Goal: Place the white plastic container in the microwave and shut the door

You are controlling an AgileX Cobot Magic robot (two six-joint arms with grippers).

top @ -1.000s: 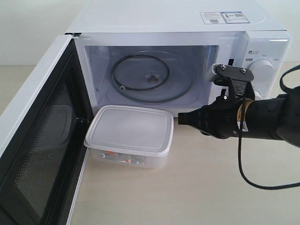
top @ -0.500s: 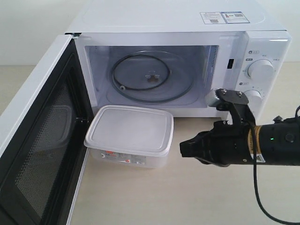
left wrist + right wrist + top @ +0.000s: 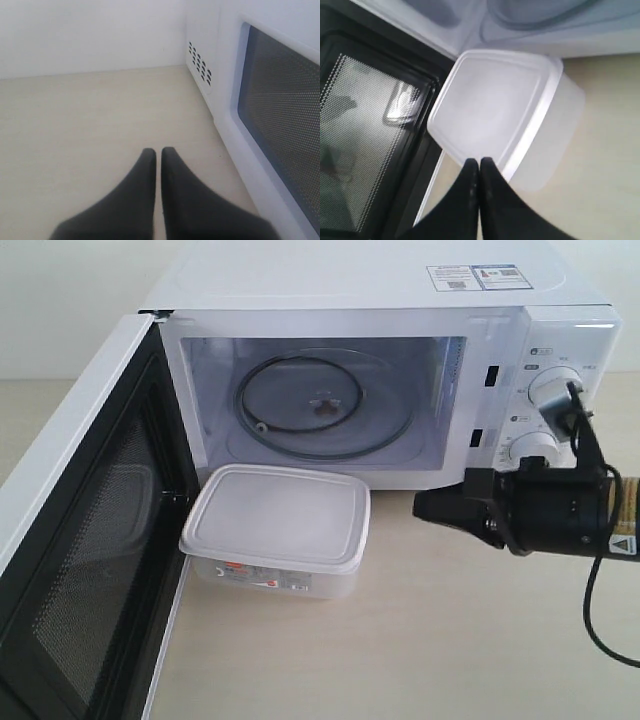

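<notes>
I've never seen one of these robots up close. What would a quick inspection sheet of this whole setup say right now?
Surface: pale tabletop with a light wood grain.
Job's things: white plastic container, lid on, sits on the table in front of the open microwave; door swung wide; glass turntable empty.
Clutter: nothing seen.
Grippers: right gripper shut, beside the container, not touching it; left gripper shut, empty, near the door's outer face.
Cables: black cable loops down from the right arm.
Surroundings: plain white wall.
</notes>
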